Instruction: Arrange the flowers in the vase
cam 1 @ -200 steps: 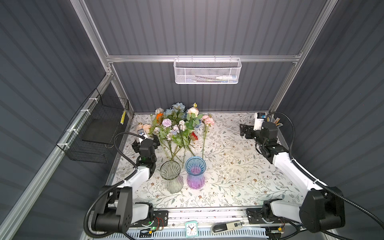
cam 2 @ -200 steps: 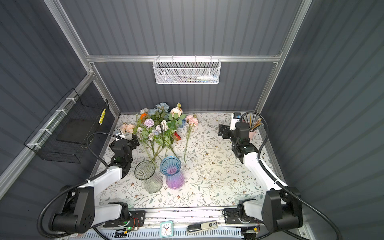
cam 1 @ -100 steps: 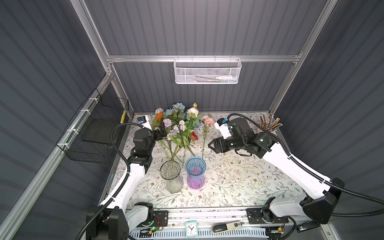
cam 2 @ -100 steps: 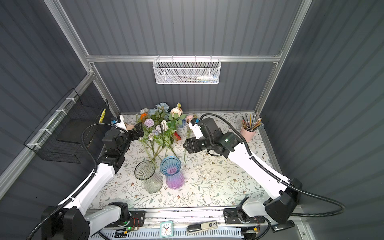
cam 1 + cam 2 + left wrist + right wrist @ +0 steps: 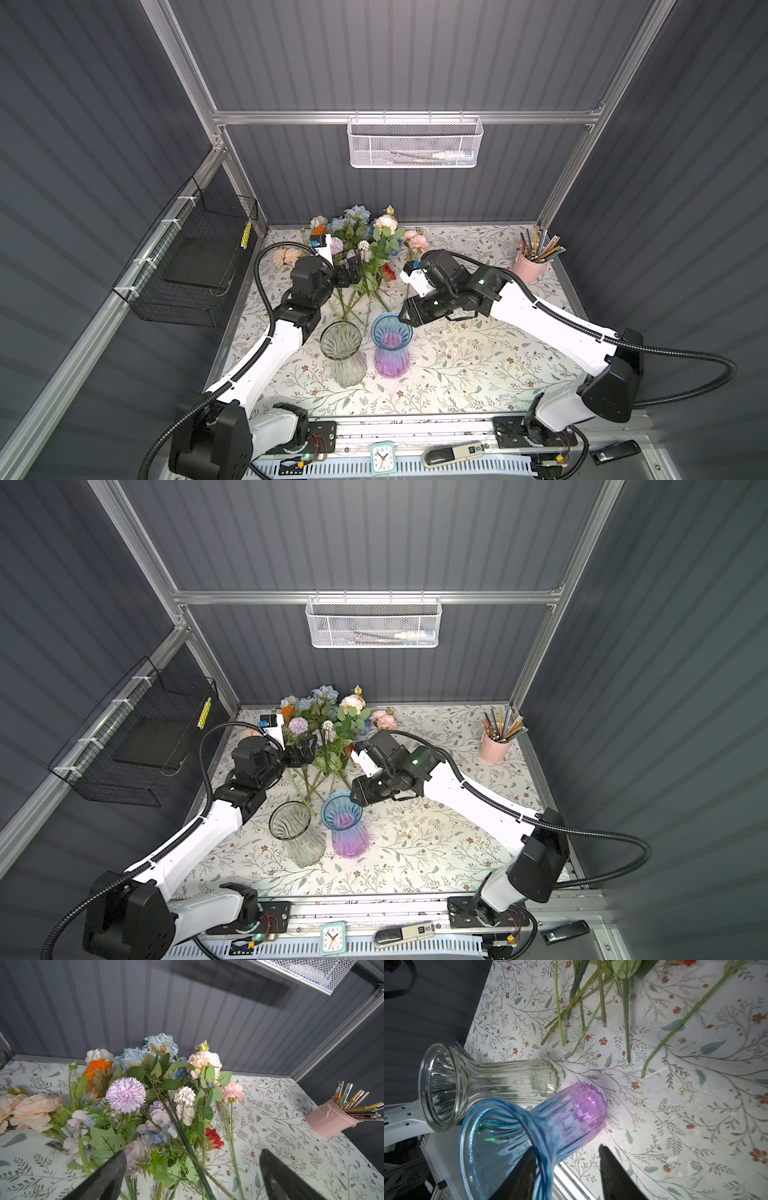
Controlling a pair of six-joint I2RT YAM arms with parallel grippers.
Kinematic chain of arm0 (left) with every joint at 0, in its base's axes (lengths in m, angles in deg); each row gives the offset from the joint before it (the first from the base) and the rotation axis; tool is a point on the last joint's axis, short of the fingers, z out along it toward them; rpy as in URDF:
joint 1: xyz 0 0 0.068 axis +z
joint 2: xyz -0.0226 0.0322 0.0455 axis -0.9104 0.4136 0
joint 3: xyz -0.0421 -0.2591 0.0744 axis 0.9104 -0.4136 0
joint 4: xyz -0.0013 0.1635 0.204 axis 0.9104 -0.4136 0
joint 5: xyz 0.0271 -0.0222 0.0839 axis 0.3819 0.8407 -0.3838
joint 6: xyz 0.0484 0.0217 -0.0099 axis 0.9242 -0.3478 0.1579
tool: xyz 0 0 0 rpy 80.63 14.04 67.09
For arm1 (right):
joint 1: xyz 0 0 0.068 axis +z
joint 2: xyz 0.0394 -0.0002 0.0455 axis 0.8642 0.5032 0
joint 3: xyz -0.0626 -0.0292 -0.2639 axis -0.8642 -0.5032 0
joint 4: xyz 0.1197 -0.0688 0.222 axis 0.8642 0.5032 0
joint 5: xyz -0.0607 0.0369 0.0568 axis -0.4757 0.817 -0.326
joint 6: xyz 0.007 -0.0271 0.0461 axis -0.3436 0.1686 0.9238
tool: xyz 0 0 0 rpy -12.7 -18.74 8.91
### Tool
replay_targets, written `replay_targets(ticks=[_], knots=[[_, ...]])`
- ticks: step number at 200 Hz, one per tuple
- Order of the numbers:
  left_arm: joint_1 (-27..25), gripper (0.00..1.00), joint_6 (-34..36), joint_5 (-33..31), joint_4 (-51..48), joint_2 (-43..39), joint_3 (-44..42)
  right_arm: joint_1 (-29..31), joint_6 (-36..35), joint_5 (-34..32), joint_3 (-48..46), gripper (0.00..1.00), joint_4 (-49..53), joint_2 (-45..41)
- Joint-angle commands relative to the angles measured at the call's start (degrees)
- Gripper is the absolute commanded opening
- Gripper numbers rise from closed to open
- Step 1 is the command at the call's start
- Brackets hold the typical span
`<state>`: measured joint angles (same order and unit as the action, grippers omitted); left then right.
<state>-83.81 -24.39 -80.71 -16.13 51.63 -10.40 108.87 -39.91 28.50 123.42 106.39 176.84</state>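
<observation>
The flowers lie in a heap at the back of the table, stems pointing to the front; the left wrist view shows lilac, peach, blue, orange and red blooms. A blue-to-purple glass vase stands upright beside a clear glass vase. My left gripper hangs wide open over the stems, holding nothing. My right gripper straddles the blue vase's rim. One finger is inside the mouth; the other is outside, apart from the glass.
A pink cup of pencils stands at the back right. A black wire basket hangs on the left wall, a white mesh basket on the back rail. A small clock sits at the front edge.
Both arms came in from the sides. The left gripper reached over the flower stems. The right gripper swung to the blue vase's rim and its jaws narrowed.
</observation>
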Motion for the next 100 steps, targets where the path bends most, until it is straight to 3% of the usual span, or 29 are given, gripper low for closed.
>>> replay_targets(ticks=[1, 56, 100], knots=[[-0.13, 1.0, -0.51, -0.12, -1.4, -0.9, -1.19, 0.65, 2.45, 1.85, 0.55, 0.46, -0.83, 1.61], [-0.13, 1.0, 0.09, -0.5, -1.58, -0.59, -1.8, 2.21, 2.67, 1.2, 3.16, 0.26, 2.28, 5.4], [-0.22, 1.0, -0.36, -0.68, -0.21, -0.22, -1.83, 1.57, -4.76, -2.62, 5.76, 0.04, 8.65, 4.14]])
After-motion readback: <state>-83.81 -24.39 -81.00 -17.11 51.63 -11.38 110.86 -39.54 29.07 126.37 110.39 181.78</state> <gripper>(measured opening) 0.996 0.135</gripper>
